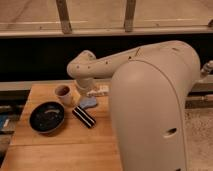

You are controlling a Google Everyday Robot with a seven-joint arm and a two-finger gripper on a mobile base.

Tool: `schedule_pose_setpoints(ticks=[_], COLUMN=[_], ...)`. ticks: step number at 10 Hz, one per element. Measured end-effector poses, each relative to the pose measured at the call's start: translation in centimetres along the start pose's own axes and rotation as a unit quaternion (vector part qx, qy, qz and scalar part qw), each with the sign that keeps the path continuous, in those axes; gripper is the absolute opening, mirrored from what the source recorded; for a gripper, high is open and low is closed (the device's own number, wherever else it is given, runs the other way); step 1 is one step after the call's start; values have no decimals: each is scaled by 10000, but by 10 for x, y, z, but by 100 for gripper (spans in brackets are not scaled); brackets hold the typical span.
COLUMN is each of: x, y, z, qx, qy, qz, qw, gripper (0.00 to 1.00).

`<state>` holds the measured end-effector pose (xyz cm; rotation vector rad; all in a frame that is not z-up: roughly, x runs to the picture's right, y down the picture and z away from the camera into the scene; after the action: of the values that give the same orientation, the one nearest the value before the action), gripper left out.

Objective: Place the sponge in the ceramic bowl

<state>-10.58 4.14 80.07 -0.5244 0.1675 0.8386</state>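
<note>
The light-blue sponge (88, 103) lies on the wooden table (60, 150), right of the pale cup and behind the black striped block. My gripper (93, 93) hangs at the end of the white arm, directly over the sponge's far edge and well above it, and stands open. The arm partly hides the far side of the sponge. The ceramic bowl (46, 118), dark and wide, rests on the table to the left of the sponge with nothing in it.
A small pale cup (63, 94) stands just left of the gripper. A black oblong block with white stripes (84, 117) lies in front of the sponge. The arm's big white link (150, 110) covers the table's right side. A dark ledge runs behind.
</note>
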Motion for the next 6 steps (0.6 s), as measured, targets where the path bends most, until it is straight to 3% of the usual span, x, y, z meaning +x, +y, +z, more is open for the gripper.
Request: schedule_pose_setpoints(ticks=[2, 4, 6], x=[-5, -14, -16], y=[-2, -12, -15], z=[14, 40, 64], qx=[-20, 1, -92], qy=[-7, -43, -34], qz=[254, 1017, 1314], qw=[9997, 9948, 9913], gripper=[80, 80, 80])
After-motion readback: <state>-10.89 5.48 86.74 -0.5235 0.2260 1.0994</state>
